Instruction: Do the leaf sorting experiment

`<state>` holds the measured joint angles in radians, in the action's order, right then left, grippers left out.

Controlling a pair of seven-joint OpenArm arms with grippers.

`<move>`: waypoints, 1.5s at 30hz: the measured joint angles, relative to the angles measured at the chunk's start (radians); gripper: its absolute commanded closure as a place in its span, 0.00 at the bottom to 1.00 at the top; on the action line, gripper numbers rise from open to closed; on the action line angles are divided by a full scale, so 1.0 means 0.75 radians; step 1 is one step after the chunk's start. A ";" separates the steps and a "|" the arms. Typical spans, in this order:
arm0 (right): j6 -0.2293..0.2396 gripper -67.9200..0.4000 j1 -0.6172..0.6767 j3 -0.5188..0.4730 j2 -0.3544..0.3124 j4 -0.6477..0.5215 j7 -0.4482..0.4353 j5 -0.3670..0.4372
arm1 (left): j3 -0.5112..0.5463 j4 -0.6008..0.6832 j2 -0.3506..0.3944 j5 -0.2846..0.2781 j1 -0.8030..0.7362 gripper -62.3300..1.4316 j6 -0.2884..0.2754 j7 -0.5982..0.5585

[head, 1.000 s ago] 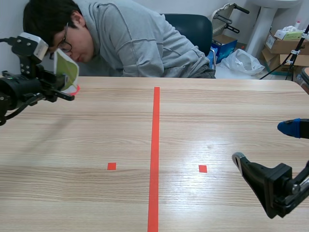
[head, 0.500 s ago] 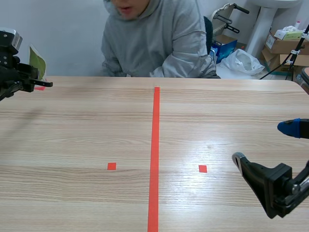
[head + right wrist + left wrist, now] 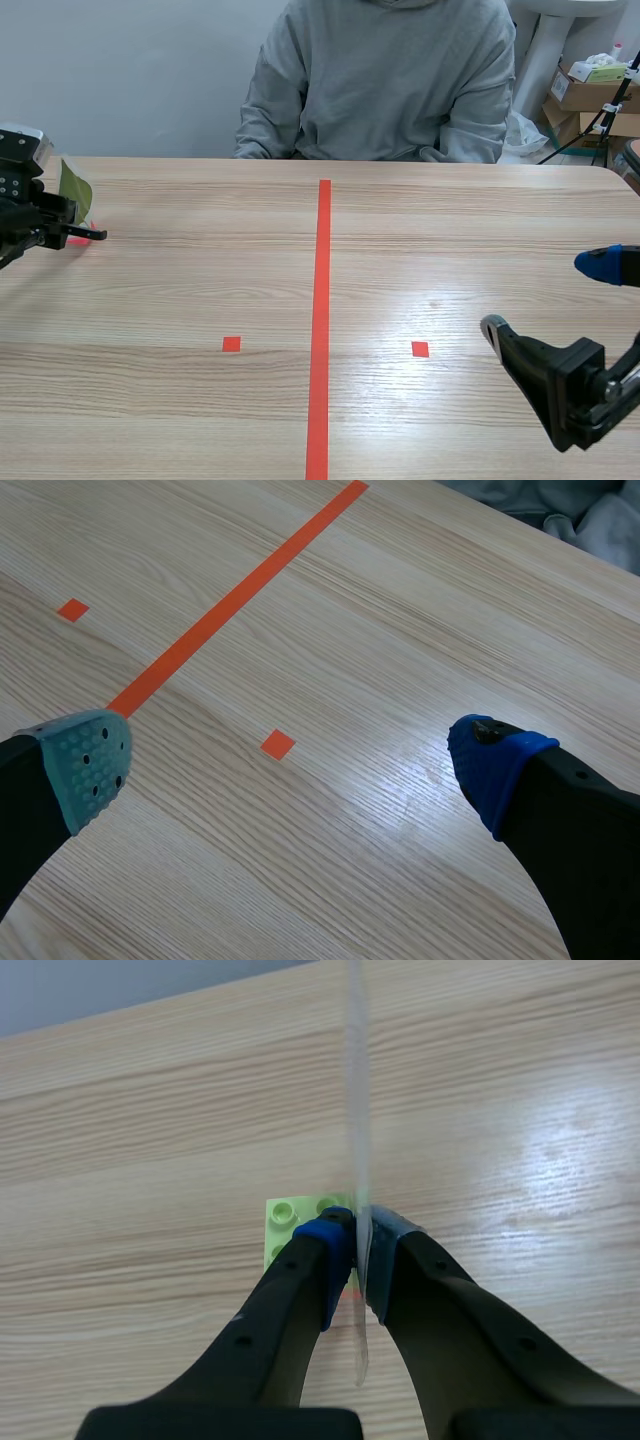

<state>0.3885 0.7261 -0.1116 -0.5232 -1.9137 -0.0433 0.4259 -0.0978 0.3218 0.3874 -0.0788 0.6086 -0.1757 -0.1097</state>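
Note:
My left gripper (image 3: 72, 228) is low over the table's far left edge, shut on a laminated green leaf card (image 3: 75, 187) that stands upright. From the left wrist the card (image 3: 355, 1110) shows edge-on as a thin clear sheet pinched between the blue pads of the left gripper (image 3: 358, 1250). Right under the fingertips a light green studded brick (image 3: 288, 1222) forms the card's foot. My right gripper (image 3: 545, 297) hovers near the table's right front, open and holding nothing; in its wrist view the right gripper (image 3: 292, 765) has its pads wide apart over bare table.
A person in a grey hoodie (image 3: 380, 80) sits across the table, upright, hands out of sight. Boxes and bags (image 3: 590, 90) stand on the floor beyond the far right corner.
The person has straightened up from leaning over the far left. My left gripper has carried the leaf card leftward and down toward the table. The right arm has stayed put.

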 measured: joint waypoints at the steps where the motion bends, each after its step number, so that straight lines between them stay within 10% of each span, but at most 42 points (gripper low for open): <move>1: 0.000 0.02 0.000 0.000 0.000 0.000 0.000 0.000 | 0.000 0.000 0.000 0.000 -0.007 0.93 0.001 0.000; 19: 0.000 0.02 0.000 0.000 0.000 0.000 0.000 0.000 | 0.000 0.001 0.000 0.025 -0.021 0.92 0.002 -0.014; 33: 0.000 0.02 0.000 0.000 0.000 0.000 0.000 0.000 | 0.000 0.001 0.000 0.030 -0.021 0.11 0.006 -0.027; 41: 0.000 0.02 0.000 0.000 0.000 0.000 0.000 0.000 | 0.000 0.003 0.001 0.040 -0.020 0.00 0.006 -0.117; 45: 0.001 0.02 0.000 0.000 0.000 0.000 0.002 0.000 | 0.000 0.089 0.014 0.160 -0.077 0.00 0.005 -0.064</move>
<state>0.3889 0.7261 -0.1116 -0.5232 -1.9137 -0.0418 0.4259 -0.0978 0.3885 0.3977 0.0414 0.5507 -0.1719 -0.1574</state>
